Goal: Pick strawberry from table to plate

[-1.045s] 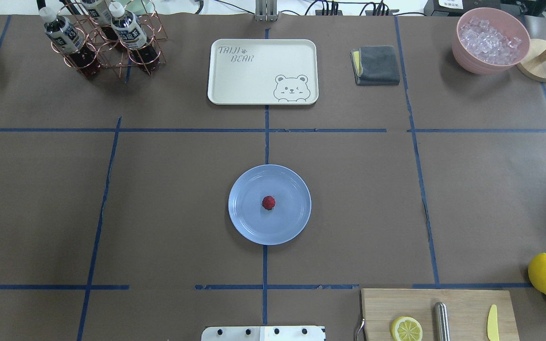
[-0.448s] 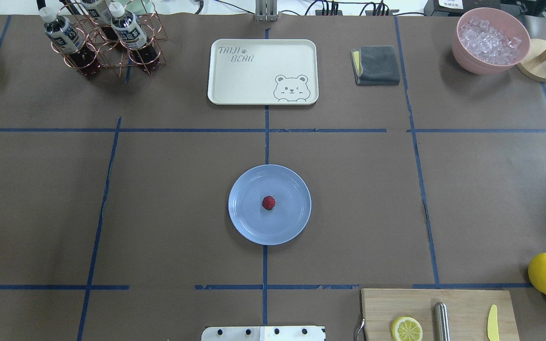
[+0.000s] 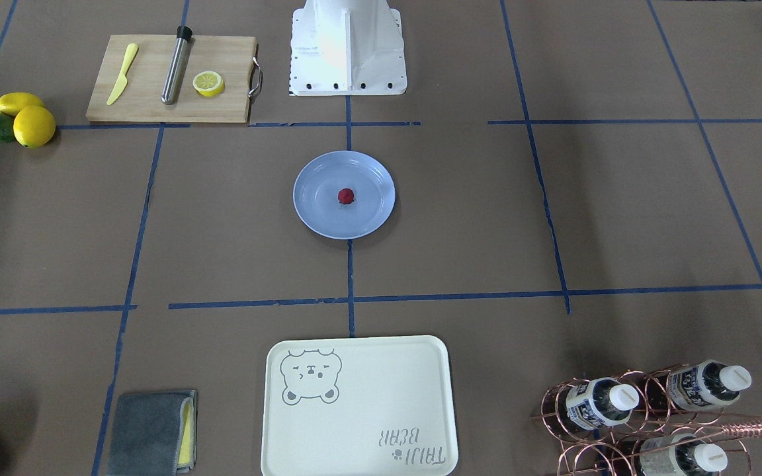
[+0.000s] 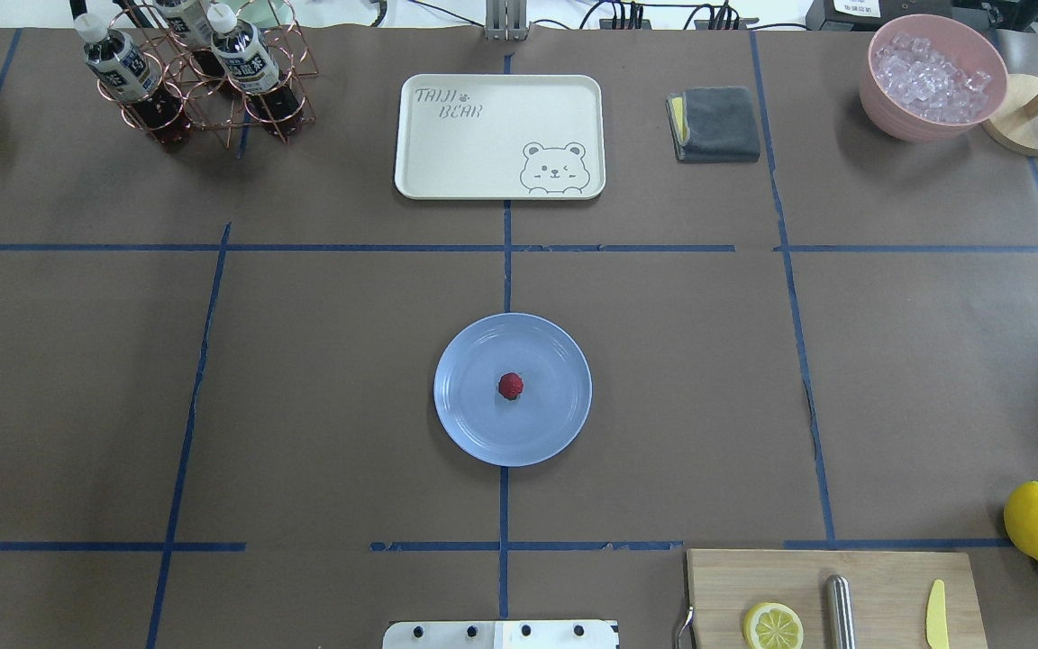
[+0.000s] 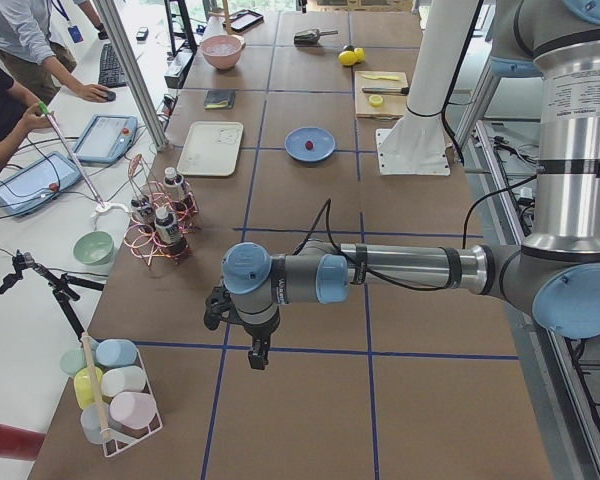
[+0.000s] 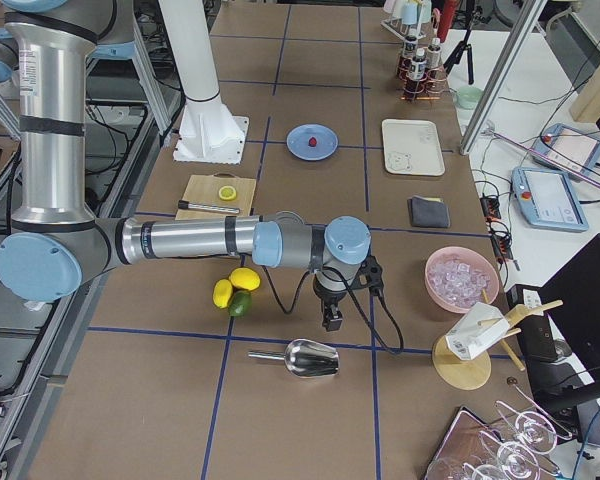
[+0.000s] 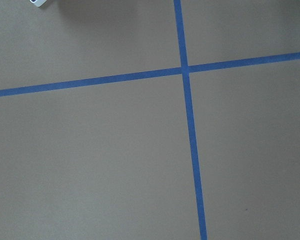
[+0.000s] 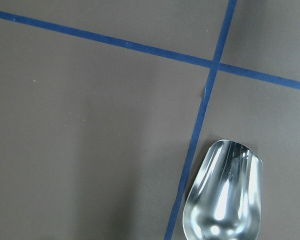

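Nothing on the surface (image 4: 348, 361) has shifted since a second ago: the strawberry (image 4: 510, 386) lies near the middle of the pale-blue plate (image 4: 474, 428), as before. The pink bowl (image 4: 881, 95) holds ice (image 4: 933, 77), a wire rack (image 4: 204, 86) holds bottles (image 4: 244, 56), and bare brown paper rings the plate, well apart from the tray (image 4: 483, 153) and cutting board (image 4: 879, 586). The left pincer (image 5: 258, 358) and right pincer (image 6: 332, 320) hang low off toward opposite ends; whether either is wide or narrow, I cannot tell.

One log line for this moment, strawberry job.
strawberry: on plate, centre | left gripper: far from plate, state unclear | right gripper: by metal scoop, state unclear
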